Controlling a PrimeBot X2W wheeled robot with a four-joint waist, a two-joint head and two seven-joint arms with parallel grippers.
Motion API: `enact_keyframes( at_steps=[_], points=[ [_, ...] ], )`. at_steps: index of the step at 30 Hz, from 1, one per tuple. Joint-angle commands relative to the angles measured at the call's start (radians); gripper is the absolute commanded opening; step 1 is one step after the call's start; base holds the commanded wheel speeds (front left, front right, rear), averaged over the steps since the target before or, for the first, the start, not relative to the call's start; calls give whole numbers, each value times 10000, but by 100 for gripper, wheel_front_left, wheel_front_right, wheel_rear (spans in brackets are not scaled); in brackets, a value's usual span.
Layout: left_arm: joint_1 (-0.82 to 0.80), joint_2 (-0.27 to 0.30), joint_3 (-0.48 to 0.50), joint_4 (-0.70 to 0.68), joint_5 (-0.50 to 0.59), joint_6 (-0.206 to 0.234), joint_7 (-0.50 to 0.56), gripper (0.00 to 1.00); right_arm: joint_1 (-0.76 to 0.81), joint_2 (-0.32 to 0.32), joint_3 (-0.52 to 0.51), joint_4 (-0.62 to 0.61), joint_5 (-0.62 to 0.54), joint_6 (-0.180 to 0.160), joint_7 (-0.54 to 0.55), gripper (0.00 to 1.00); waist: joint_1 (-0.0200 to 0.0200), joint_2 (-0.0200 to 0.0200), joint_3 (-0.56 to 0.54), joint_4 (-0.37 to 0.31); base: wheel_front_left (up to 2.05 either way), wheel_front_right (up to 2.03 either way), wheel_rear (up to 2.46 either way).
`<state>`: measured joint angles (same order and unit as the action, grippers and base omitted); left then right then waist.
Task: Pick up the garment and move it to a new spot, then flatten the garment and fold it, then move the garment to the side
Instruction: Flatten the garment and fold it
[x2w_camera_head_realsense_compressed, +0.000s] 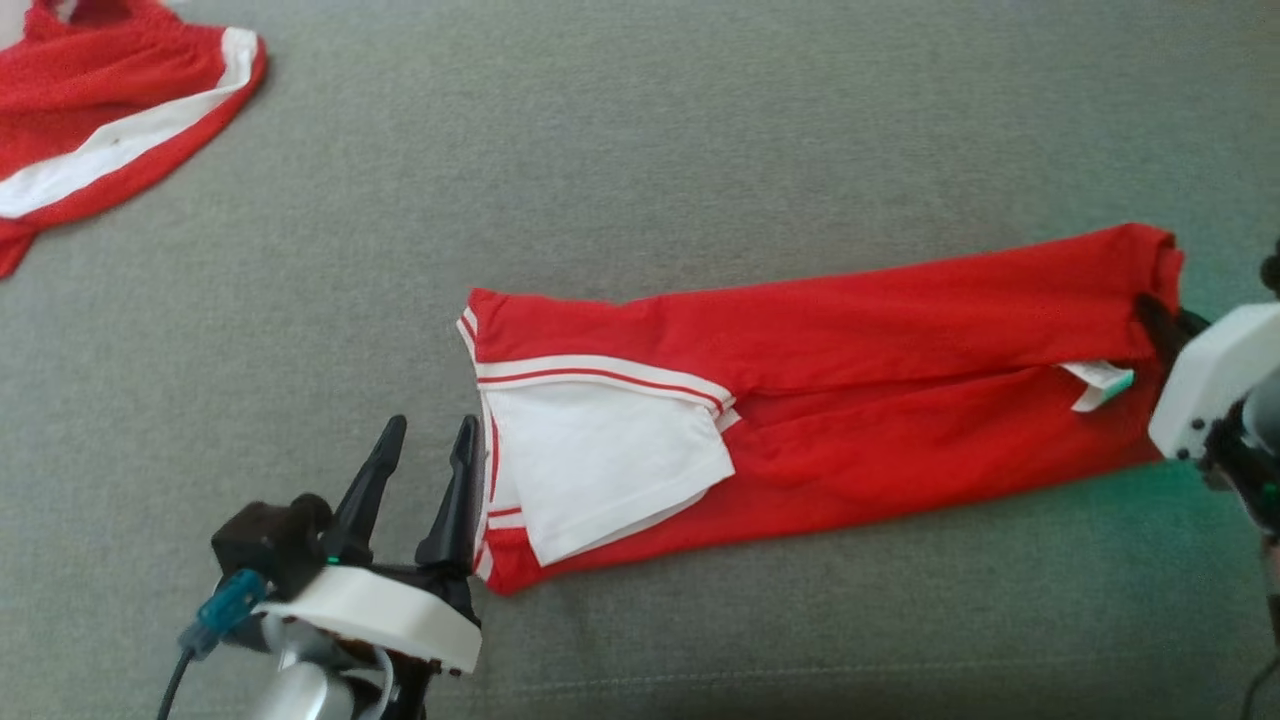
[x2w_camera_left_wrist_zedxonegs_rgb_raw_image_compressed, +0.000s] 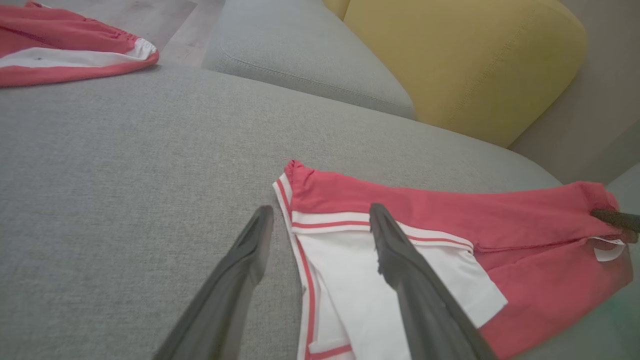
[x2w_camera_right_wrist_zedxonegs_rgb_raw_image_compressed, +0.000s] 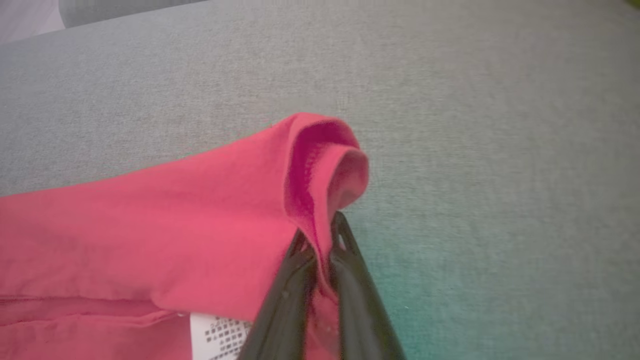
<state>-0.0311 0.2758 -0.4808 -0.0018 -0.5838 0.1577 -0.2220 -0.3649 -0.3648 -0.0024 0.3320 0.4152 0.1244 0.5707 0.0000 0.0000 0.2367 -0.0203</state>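
Observation:
The garment (x2w_camera_head_realsense_compressed: 880, 330) is a red jersey lying as a long folded strip across the grey sofa seat (x2w_camera_head_realsense_compressed: 700, 130). Its white panel (x2w_camera_head_realsense_compressed: 600, 450) with striped trim is at the left end, and a small white label (x2w_camera_head_realsense_compressed: 1100, 385) sits near the right end. My right gripper (x2w_camera_head_realsense_compressed: 1152, 312) is shut on the rolled right-end edge of the garment (x2w_camera_right_wrist_zedxonegs_rgb_raw_image_compressed: 175, 215), with red cloth pinched between the closed right gripper (x2w_camera_right_wrist_zedxonegs_rgb_raw_image_compressed: 320, 235) tips. My left gripper (x2w_camera_head_realsense_compressed: 430, 432) stands open just beside the left end. In the left wrist view, the left gripper (x2w_camera_left_wrist_zedxonegs_rgb_raw_image_compressed: 320, 212) straddles the striped edge of the garment (x2w_camera_left_wrist_zedxonegs_rgb_raw_image_compressed: 450, 210).
A second red and white cloth (x2w_camera_head_realsense_compressed: 110, 110) lies at the far left corner of the seat, and it is the cloth (x2w_camera_left_wrist_zedxonegs_rgb_raw_image_compressed: 65, 55) at the top left of the left wrist view. A yellow cushion (x2w_camera_left_wrist_zedxonegs_rgb_raw_image_compressed: 465, 60) and a grey cushion (x2w_camera_left_wrist_zedxonegs_rgb_raw_image_compressed: 310, 55) stand behind the seat.

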Motion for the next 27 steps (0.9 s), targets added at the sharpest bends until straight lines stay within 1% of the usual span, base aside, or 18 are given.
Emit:
enact_keyframes(
  at_steps=[1,4,7,11,15,16,17,21,27],
  points=[
    [-259,184,283,-367,-11,28,-36,100,138,-254,39,-596,45,63,-112,0,0,0,-70,-88,0,0,0],
    [-255,205,281,-377,-28,24,-37,100,440,-129,211,-1155,119,63,-112,0,0,0,-167,-176,0,0,0],
    [-297,254,306,-376,-35,13,-39,100,752,75,625,-1820,341,63,-88,0,0,0,-291,-223,0,0,0],
    [-470,395,466,-371,1,24,-73,100,1089,273,1357,-2659,627,63,-19,0,0,0,-475,-210,0,0,0],
    [-651,494,593,-328,24,20,-104,100,1157,423,2258,-3228,949,63,31,0,0,0,-674,-136,0,0,0],
    [-670,490,606,-336,17,35,-105,100,1127,473,2492,-3329,1023,63,26,0,0,0,-716,-112,0,0,0],
    [-670,490,606,-336,17,35,-105,100,1127,473,2492,-3329,1023,63,26,0,0,0,-716,-112,0,0,0],
    [-705,501,607,-258,-41,-10,-105,100,894,741,3490,-3590,1319,63,-27,0,0,0,-845,44,0,0,0],
    [-705,445,539,-167,-77,-43,-126,100,414,1290,4846,-3440,1747,63,-320,0,0,0,-998,430,0,0,0]
  ],
)
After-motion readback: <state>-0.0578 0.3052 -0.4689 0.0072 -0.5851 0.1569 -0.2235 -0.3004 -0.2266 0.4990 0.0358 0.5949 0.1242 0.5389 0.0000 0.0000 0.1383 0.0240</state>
